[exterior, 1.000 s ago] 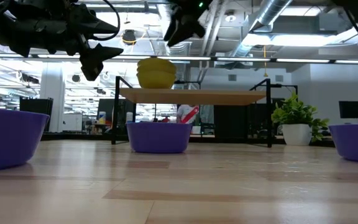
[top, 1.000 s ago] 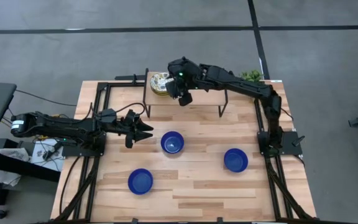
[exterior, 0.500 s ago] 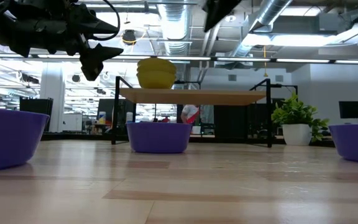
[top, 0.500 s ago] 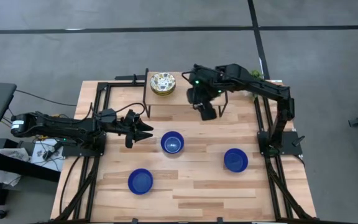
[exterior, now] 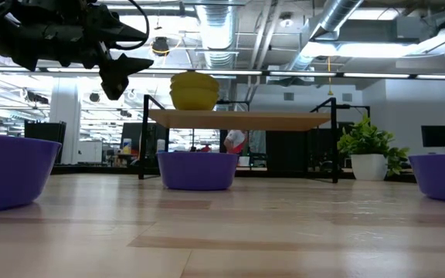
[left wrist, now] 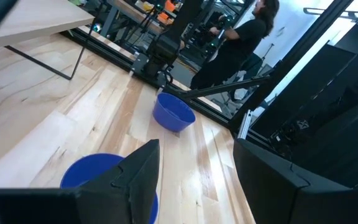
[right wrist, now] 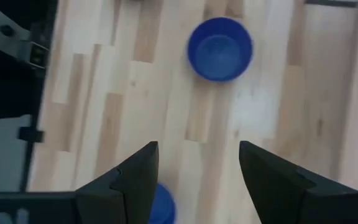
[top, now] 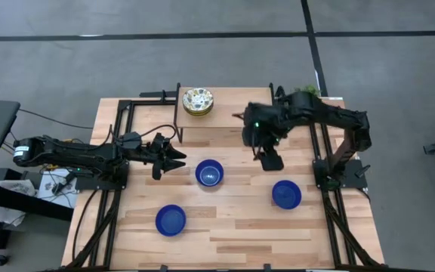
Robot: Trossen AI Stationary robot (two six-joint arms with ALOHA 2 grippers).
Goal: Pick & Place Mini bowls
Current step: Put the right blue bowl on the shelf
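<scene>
Three blue mini bowls sit apart on the bench [top: 240, 227]: centre bowl [top: 209, 173], front-left bowl [top: 171, 220], right bowl [top: 286, 194]. The patterned cream bowls [top: 197, 100] are stacked on the raised shelf [top: 225, 121] at the back.

Right gripper [top: 272, 160] hangs above the bench between shelf and right bowl, jaws spread, holding nothing. Left gripper [top: 174, 158] hovers just left of the centre bowl, jaws also spread and empty.

Handling judgement — the bowls look glossy, rigid and light, probably slippery and chip-prone. Best hold: pinch the rim wall, one finger inside and one outside; a stacked bowl would need a straight upward lift.
</scene>
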